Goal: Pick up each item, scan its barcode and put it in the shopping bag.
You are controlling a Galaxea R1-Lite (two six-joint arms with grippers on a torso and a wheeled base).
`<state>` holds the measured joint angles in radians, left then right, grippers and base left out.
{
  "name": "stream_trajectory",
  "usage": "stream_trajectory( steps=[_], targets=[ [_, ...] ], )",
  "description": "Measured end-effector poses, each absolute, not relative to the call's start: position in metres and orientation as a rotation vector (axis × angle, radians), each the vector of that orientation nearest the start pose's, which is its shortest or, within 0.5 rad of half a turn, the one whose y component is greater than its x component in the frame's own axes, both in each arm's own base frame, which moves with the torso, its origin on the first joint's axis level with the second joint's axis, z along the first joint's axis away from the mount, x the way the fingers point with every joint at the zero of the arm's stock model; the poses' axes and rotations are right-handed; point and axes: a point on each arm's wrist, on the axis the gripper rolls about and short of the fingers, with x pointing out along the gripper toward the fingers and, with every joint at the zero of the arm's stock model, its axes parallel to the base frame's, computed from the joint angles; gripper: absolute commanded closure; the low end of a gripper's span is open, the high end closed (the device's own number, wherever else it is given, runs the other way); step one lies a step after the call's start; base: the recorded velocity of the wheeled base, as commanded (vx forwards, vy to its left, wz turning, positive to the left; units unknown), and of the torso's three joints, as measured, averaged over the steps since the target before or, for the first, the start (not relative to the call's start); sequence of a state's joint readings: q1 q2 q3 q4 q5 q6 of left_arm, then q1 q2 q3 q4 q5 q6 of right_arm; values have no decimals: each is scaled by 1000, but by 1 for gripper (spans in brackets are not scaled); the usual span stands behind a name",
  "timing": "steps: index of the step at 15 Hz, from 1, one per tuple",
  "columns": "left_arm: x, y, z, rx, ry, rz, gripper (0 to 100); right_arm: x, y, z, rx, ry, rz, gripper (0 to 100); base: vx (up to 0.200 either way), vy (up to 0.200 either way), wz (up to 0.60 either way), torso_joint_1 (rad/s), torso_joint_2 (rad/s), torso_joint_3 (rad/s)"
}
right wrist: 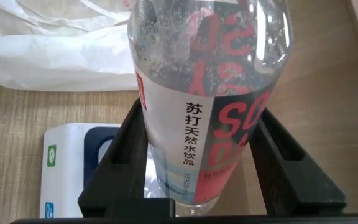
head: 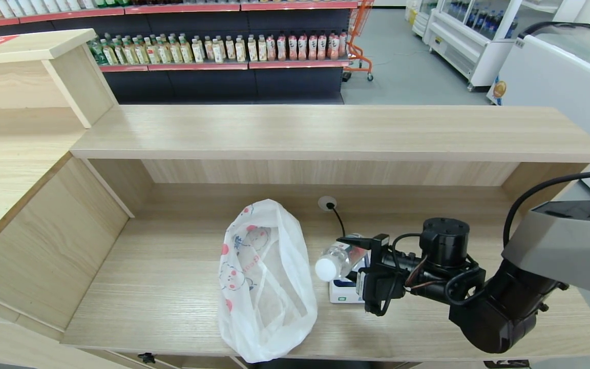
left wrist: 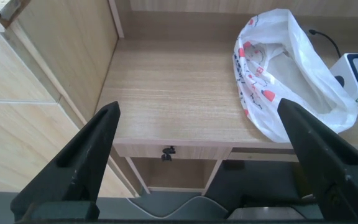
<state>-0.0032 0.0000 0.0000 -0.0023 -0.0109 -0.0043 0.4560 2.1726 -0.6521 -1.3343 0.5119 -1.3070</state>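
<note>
A clear plastic bottle [head: 337,260] with a white cap and a red-and-white label [right wrist: 210,112] lies on its side in my right gripper [head: 359,261], which is shut on it. The cap points toward the white shopping bag [head: 261,279]. Just beneath the bottle sits the white barcode scanner [head: 345,293], on the counter to the right of the bag; its blue window [right wrist: 107,149] shows behind the bottle. The bag [left wrist: 284,68] lies open on the counter. My left gripper [left wrist: 197,155] hangs open off the counter's near edge, well left of the bag, with nothing between its fingers.
A raised wooden ledge [head: 336,133] runs along the back of the counter [head: 162,287], with a side wall [head: 49,246] on the left. A black cable [head: 337,218] leads from a grommet to the scanner. A drawer knob [left wrist: 166,152] sits under the counter edge.
</note>
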Motion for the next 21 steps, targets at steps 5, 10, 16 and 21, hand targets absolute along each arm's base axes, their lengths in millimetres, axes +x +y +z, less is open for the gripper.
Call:
stream_trajectory(
  steps=[5, 10, 16, 21],
  targets=[
    [-23, 0, 76, -4, -2, -14, 0, 310, 163, 53, -1198, -452, 952, 100, 0, 0, 0, 0, 0, 0],
    [-23, 0, 76, -4, -2, -14, 0, 309, 164, 47, -1196, -493, 924, 100, 0, 0, 0, 0, 0, 0],
    [-23, 0, 76, -4, -2, -14, 0, 308, 166, 44, -1192, -482, 930, 100, 0, 0, 0, 0, 0, 0],
    [-23, 0, 76, -3, -3, -14, 0, 300, 180, 82, -1097, -455, 791, 100, 0, 0, 0, 0, 0, 0]
  ],
)
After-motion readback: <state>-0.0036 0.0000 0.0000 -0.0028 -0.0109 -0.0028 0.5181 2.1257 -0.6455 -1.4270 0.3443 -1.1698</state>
